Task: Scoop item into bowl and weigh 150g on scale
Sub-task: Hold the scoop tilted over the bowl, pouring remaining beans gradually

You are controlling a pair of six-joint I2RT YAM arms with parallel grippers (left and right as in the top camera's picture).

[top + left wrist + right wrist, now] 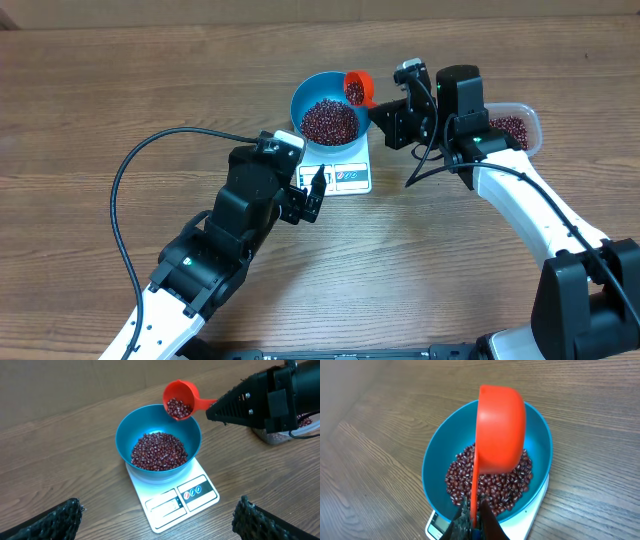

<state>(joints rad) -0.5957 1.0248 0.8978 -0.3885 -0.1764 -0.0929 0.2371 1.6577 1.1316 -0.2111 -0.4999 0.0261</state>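
The blue bowl (329, 104) (158, 440) (435, 467) sits on the white scale (350, 177) (172, 501) (532, 510), with a heap of dark red beans (329, 121) (159, 450) (492, 485) inside. My right gripper (388, 103) (475, 519) is shut on the handle of an orange scoop (357, 88) (179, 400) (501, 430). The scoop is tilted over the bowl's far right rim, and beans show in its cup. My left gripper (310, 192) (157, 522) hangs open and empty just in front of the scale's display edge.
A clear plastic tub (517, 128) (280, 435) holding more beans stands to the right of the right arm. Black cables (125, 200) loop over the wooden table (150, 90) at the left and beside the right arm.
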